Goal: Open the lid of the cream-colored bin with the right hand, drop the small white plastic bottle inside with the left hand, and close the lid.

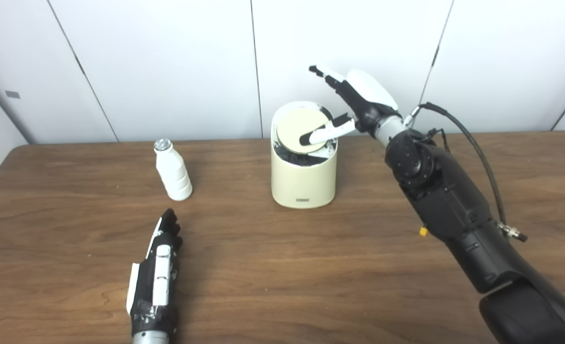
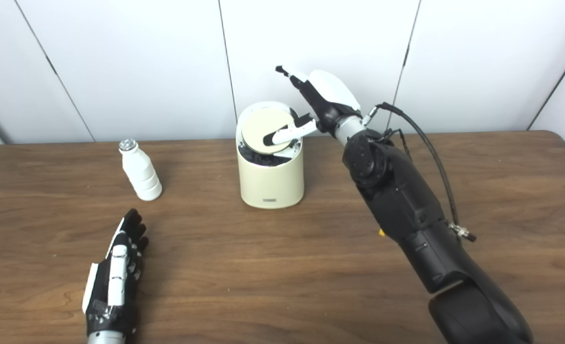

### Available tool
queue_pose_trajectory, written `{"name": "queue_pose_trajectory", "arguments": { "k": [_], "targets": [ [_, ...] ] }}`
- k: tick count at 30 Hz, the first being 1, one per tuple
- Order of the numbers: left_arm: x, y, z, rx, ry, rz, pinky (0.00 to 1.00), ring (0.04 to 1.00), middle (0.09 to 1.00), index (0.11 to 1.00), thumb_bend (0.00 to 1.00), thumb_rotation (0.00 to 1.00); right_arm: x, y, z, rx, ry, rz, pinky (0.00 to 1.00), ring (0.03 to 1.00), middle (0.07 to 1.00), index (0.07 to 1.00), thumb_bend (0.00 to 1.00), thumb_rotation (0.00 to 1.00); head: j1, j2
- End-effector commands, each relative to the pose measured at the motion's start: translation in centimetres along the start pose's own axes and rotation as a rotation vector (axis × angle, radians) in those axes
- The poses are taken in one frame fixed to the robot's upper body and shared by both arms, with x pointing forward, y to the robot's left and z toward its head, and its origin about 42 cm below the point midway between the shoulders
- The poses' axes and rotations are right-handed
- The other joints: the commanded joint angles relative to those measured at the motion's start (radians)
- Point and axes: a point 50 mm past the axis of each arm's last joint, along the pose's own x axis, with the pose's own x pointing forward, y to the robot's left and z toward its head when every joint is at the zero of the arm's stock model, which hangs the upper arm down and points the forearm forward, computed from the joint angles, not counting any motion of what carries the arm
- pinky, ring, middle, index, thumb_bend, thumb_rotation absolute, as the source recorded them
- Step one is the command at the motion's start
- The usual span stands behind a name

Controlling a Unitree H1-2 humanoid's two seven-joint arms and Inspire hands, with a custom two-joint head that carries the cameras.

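Now right fingers spread — thumb on lid.

You cannot see the palm of the right hand; only its back faces you, and its thumb covers part of the right rim of the bin. The thumb laid across the lid hides part of the lid's face. The inside of the bin is hidden below the shut lid; what is in it you cannot tell. The small label low on the bin's front is too small to read. The left hand is cut off at the wrist by the bottom edge, and the right arm runs out at the lower right corner. The bench is cropped on 3 sides.
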Motion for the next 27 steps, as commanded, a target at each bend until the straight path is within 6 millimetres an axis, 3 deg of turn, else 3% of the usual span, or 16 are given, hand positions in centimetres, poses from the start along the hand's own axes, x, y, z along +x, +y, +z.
{"name": "queue_pose_trajectory", "arguments": {
  "k": [1, 4, 5, 11, 15, 17, 22, 27],
  "targets": [
    [0.0, -0.2, 0.0, -0.004, -0.030, -0.005, 1.00, 0.984, 0.981, 0.972, 0.47, 0.89, 0.5, -3.3, 2.5, 0.038, -0.058, -0.088, 0.81, 0.899, 0.934, 0.929, 0.79, 0.49, -0.001, 0.001],
    [0.0, -0.1, 0.1, 0.000, -0.031, -0.004, 1.00, 0.980, 0.978, 0.969, 0.46, 0.90, -0.1, -4.6, 2.7, 0.090, -0.058, -0.124, 0.75, 0.882, 0.932, 0.928, 0.75, 0.55, -0.009, 0.006],
    [0.0, -0.2, 0.2, -0.003, -0.030, -0.002, 1.00, 0.978, 0.977, 0.967, 0.45, 0.90, -0.4, -5.0, 2.5, 0.116, -0.057, -0.130, 0.75, 0.881, 0.924, 0.921, 0.75, 0.64, -0.008, 0.005],
    [-0.1, -0.1, 0.3, 0.009, -0.027, 0.000, 1.00, 0.979, 0.974, 0.966, 0.44, 0.91, -1.9, -6.4, 1.4, 0.289, -0.028, -0.132, 0.82, 0.901, 0.910, 0.912, 0.63, 0.83, -0.007, 0.005],
    [-0.1, 0.0, 0.3, 0.006, -0.029, -0.001, 1.00, 0.983, 0.977, 0.968, 0.45, 0.90, -2.9, -6.6, 0.3, 0.401, 0.027, -0.105, 0.86, 0.940, 0.949, 0.930, 0.63, 0.90, -0.008, 0.009],
    [-0.1, 0.0, 0.3, 0.003, -0.027, 0.002, 1.00, 0.981, 0.973, 0.964, 0.46, 0.90, -3.8, -6.4, -0.3, 0.482, 0.030, -0.087, 0.93, 0.955, 0.956, 0.942, 0.62, 0.89, -0.009, 0.011],
    [-0.1, 0.3, 0.4, 0.003, -0.025, 0.015, 1.00, 0.979, 0.968, 0.956, 0.47, 0.91, -7.0, -5.4, -2.6, 0.625, 0.041, -0.084, 0.99, 0.970, 0.970, 0.926, 0.67, 0.89, -0.014, 0.013],
    [0.0, 0.9, 0.3, -0.001, -0.035, 0.008, 1.00, 0.984, 0.972, 0.957, 0.48, 0.92, -10.7, -4.3, -4.9, 0.709, 0.075, -0.100, 1.00, 0.986, 0.987, 0.947, 0.65, 0.97, -0.012, 0.019]
  ]
}}
